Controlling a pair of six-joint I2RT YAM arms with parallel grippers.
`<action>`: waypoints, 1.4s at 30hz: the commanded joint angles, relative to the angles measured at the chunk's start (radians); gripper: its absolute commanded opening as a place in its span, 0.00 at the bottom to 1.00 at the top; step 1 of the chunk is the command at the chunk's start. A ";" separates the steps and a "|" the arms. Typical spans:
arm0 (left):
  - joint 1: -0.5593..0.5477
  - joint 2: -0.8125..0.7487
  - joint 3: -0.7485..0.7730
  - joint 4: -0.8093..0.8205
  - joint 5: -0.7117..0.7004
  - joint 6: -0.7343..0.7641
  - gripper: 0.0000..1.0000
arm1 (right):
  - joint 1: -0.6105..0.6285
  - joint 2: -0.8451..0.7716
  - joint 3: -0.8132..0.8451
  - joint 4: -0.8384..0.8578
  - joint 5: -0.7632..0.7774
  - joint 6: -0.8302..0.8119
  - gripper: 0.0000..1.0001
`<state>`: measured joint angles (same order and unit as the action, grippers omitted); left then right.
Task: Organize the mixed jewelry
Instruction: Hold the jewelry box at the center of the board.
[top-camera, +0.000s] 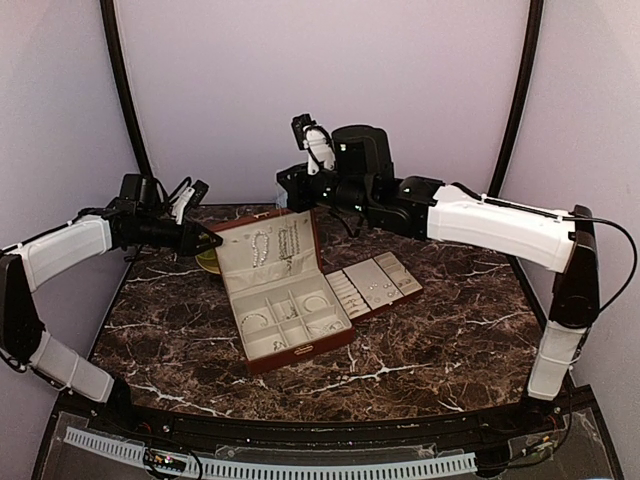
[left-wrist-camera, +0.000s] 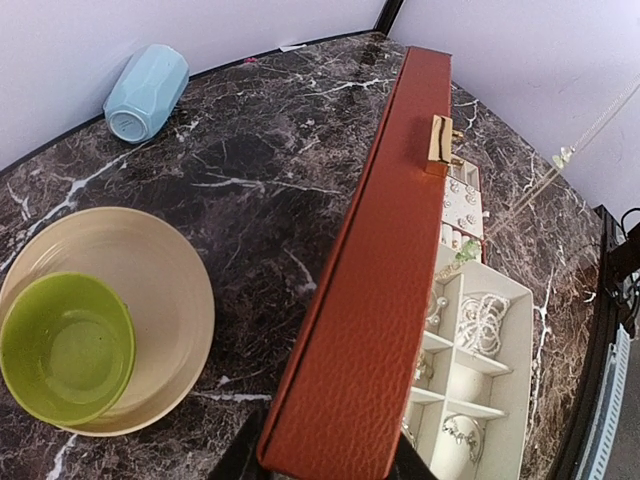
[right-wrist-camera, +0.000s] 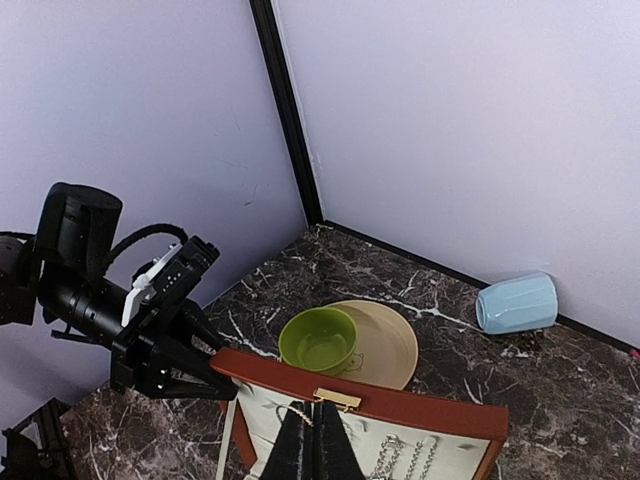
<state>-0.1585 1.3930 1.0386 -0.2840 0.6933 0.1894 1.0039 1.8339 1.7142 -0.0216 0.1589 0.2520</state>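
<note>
The reddish-brown case stands open with its lid upright. My left gripper is shut on the lid's near corner, one finger on each side; it shows too in the top view. My right gripper hangs above the lid's gold clasp, shut on a thin chain that runs taut up from the case. Bead strands hang inside the lid. A pearl strand and bangles lie in the compartments. Small rings and earrings sit on the insert tray.
A green bowl sits in a beige plate just behind the lid on the left. A pale blue cup lies on its side by the back wall. Enclosure walls close off the back and sides of the marble table.
</note>
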 joint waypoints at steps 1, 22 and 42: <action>-0.024 -0.070 -0.028 0.067 0.081 -0.026 0.30 | -0.004 -0.050 -0.015 0.081 0.028 0.024 0.00; -0.119 -0.016 -0.015 0.062 0.058 -0.110 0.08 | -0.002 -0.051 -0.073 0.155 0.017 0.044 0.00; -0.119 -0.006 -0.013 0.072 0.091 -0.128 0.08 | -0.002 -0.026 -0.122 0.175 0.027 0.035 0.00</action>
<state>-0.2703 1.3888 0.9989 -0.2184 0.6804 0.1135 1.0023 1.8202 1.6123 0.1074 0.1806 0.2890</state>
